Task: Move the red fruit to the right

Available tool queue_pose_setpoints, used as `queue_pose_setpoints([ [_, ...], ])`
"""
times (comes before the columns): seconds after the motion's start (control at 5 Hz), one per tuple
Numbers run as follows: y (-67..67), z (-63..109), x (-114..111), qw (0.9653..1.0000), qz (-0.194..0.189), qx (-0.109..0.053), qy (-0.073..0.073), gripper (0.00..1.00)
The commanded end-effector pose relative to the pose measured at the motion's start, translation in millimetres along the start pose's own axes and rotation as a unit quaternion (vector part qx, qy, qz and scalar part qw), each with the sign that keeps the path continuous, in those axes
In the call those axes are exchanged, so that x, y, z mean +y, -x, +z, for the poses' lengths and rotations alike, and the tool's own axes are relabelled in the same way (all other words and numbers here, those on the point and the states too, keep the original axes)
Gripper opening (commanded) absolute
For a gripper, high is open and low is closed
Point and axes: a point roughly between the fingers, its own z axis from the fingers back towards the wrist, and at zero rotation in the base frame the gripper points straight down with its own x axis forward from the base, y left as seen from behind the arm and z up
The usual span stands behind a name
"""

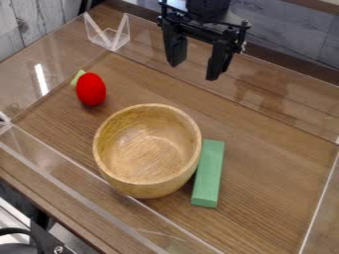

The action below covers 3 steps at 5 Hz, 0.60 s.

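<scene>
The red fruit is a small round bright red toy with a yellow-green tip, lying on the wooden table at the left. My gripper hangs above the table at the upper middle, pointing down, well to the right of the fruit and apart from it. Its two dark fingers stand spread, open, with nothing between them.
A wooden bowl sits in the middle foreground, below and right of the fruit. A green rectangular block lies against the bowl's right side. Clear plastic walls ring the table surface.
</scene>
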Motion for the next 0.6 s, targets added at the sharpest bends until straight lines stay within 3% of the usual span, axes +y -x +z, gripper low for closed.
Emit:
queue_pose_setpoints([
  [0.0, 2.0, 0.6, 1, 0.9996, 0.026, 0.013, 0.001, 1.00],
  [0.2, 5.9, 6.9, 17, 0.9975, 0.069, 0.014, 0.001, 1.00],
  [0.4, 18.0, 8.3, 49, 0.9950, 0.099, 0.002, -0.003, 1.00],
])
